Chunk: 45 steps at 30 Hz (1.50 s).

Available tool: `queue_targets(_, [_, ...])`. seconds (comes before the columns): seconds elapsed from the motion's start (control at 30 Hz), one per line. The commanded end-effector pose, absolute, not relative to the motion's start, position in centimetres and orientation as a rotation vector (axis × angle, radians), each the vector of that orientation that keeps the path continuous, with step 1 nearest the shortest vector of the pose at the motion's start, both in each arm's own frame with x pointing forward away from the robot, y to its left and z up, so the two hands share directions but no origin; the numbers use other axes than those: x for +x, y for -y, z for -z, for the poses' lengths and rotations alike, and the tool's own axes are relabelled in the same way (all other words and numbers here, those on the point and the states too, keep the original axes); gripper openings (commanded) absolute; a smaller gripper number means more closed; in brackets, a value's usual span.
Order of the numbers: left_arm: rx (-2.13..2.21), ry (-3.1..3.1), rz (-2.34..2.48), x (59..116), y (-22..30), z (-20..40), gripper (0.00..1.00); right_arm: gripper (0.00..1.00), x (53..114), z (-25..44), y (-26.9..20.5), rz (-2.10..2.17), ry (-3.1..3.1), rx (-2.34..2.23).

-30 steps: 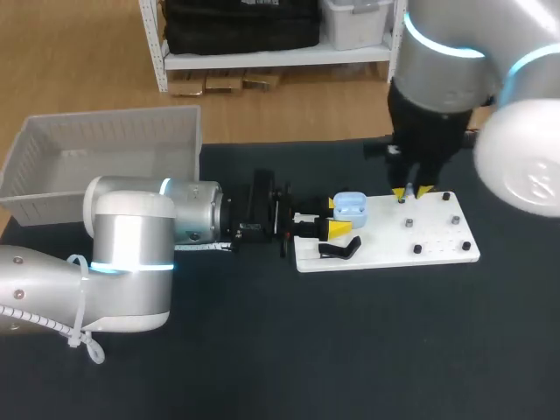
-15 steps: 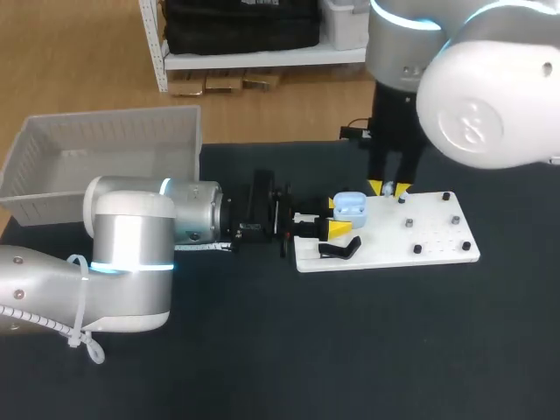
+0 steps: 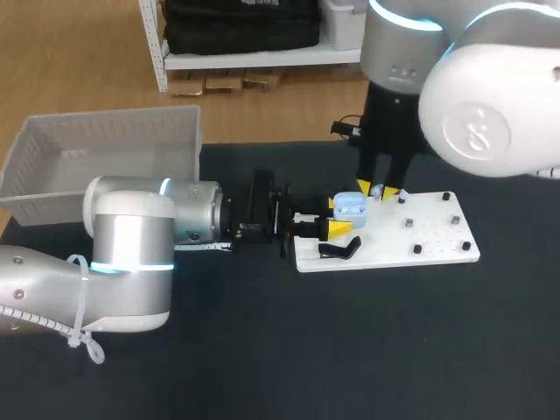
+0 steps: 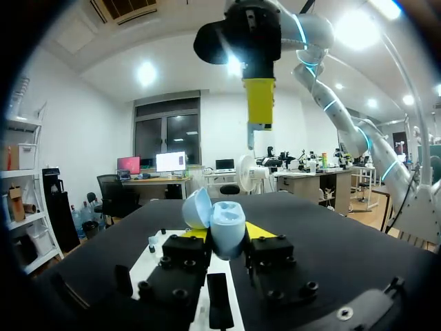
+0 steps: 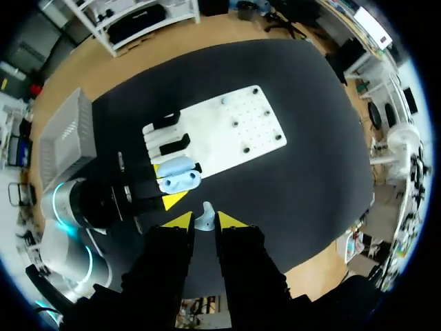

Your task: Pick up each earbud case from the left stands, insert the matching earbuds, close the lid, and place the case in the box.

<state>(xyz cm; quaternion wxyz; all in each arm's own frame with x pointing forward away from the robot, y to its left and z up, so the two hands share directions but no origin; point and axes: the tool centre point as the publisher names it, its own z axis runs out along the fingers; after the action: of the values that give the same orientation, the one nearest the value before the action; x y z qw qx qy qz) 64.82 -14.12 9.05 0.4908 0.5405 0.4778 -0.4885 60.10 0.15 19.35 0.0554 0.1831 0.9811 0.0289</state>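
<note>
The left arm (image 3: 131,254) and right arm (image 3: 472,87) were thick silver-grey tubes with white rounded caps and cyan light rings, the left carrying a white cable (image 3: 35,315) and zip tie (image 3: 87,346), while the left gripper (image 4: 227,231) and right gripper (image 5: 204,221) were black, screw-studded and yellow-tipped.

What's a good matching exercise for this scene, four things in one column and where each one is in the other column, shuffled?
Things:
1. earbud case
2. earbud
3. black stand
4. grey box

Places:
A. standing on the white board, touched by neither gripper
B. between the fingers of the right gripper
C. at the far left corner of the table
D. held in the left gripper, lid open

Pairs: 1-D, 2-B, 3-A, 4-C
</note>
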Motion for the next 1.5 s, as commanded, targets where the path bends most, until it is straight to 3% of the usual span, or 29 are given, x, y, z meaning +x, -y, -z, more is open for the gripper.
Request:
queue_targets(0.03, [1.307, -1.158, 1.181, 64.7, 14.1, -9.0, 0.0, 0.0, 60.1, -19.5, -1.4, -0.03, -2.944, 0.667])
queue_targets(0.57, [1.307, -1.158, 1.181, 64.7, 14.1, -9.0, 0.0, 0.0, 61.8, -18.0, -2.2, -0.002, -2.952, 1.005])
queue_targets(1.5, [1.307, -1.158, 1.181, 64.7, 14.1, -9.0, 0.0, 0.0, 63.1, -16.3, -2.5, 0.073, -2.95, 1.051])
